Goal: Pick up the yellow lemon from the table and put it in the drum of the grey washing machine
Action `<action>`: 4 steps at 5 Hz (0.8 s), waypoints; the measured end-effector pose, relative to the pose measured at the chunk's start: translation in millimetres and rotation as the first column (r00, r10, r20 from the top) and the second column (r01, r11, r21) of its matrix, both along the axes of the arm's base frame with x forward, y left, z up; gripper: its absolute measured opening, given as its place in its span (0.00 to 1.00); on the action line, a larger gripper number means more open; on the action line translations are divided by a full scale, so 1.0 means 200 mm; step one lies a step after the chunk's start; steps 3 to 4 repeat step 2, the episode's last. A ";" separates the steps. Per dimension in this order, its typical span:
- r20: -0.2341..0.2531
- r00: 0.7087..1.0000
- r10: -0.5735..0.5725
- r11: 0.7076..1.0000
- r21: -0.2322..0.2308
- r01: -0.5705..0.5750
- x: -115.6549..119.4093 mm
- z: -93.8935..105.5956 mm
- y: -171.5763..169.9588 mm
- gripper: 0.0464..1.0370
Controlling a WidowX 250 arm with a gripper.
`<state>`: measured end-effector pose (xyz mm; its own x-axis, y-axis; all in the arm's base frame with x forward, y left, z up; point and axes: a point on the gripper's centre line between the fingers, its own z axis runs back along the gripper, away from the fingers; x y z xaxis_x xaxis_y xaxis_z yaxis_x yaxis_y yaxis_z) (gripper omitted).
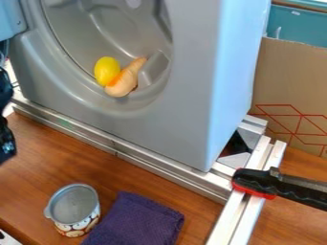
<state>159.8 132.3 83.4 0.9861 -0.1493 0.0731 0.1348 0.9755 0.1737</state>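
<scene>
Camera view: wooden table (83,167) under metal rails (153,167), cardboard box (275,76) behind.

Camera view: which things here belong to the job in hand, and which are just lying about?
Probably in use: black arm, grey drum front, yellow oval and orange-tan piece inside.

Apparently just lying about: tin, purple cloth, black-and-red clamp, cardboard.
</scene>
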 end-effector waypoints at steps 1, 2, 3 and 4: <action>-0.080 0.996 -0.028 0.999 -0.046 0.025 -0.07 -0.03 -0.11 0.97; -0.141 0.990 -0.024 0.998 -0.069 0.014 -0.15 -0.05 -0.19 0.97; -0.141 0.990 -0.024 0.998 -0.069 0.014 -0.15 -0.05 -0.19 0.97; -0.141 0.990 -0.024 0.998 -0.069 0.014 -0.15 -0.05 -0.19 0.97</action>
